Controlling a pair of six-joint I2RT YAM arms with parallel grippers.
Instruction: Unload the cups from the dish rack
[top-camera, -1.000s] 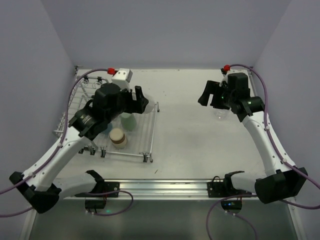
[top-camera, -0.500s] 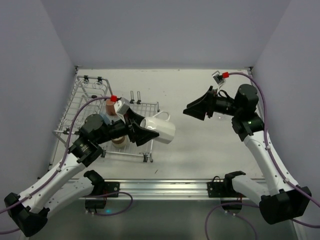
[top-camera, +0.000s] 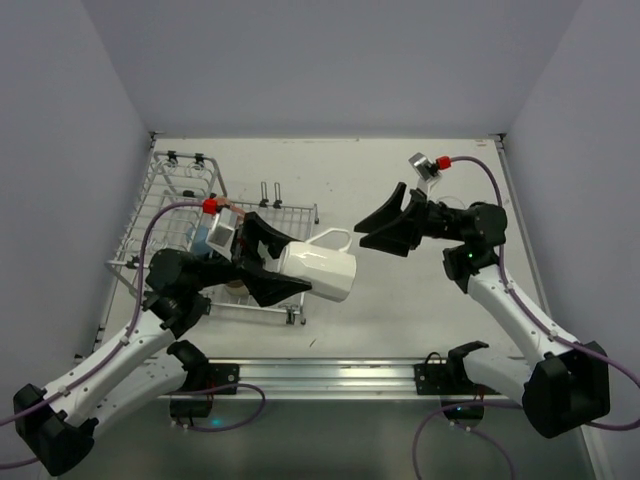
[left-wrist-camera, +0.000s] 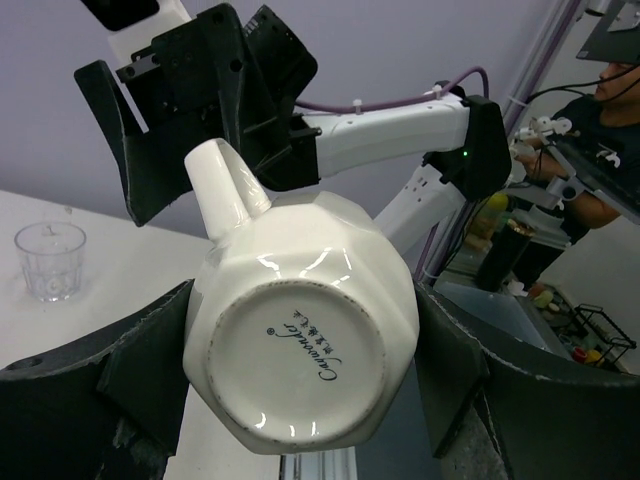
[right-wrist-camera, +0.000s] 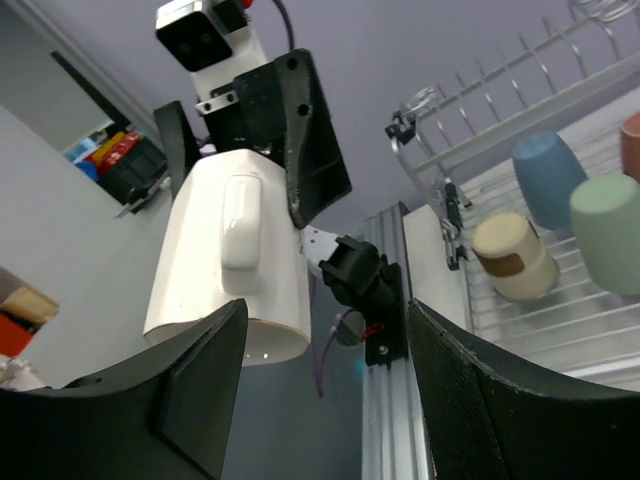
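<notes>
My left gripper (top-camera: 292, 266) is shut on a white faceted mug (top-camera: 320, 270), held on its side in the air just right of the dish rack (top-camera: 170, 195). The left wrist view shows the mug's stamped base (left-wrist-camera: 300, 340) squeezed between both fingers. My right gripper (top-camera: 378, 232) hovers open, facing the mug's handle, with a small gap between them. In the right wrist view the mug (right-wrist-camera: 230, 260) hangs beside my right gripper (right-wrist-camera: 325, 400). Blue (right-wrist-camera: 550, 175), pale green (right-wrist-camera: 610, 230) and brown-and-cream (right-wrist-camera: 515, 255) cups lie in the rack. A clear cup (left-wrist-camera: 50, 262) stands on the table.
An aluminium rail (top-camera: 330, 375) runs along the near table edge between the arm bases. Purple walls close in the left, back and right sides. The rack's raised basket end (top-camera: 185, 170) sits at the back left.
My left arm has pulled the white mug out of the rack and carried it rightward. My right arm has swung left toward it, its jaws narrowing slightly.
</notes>
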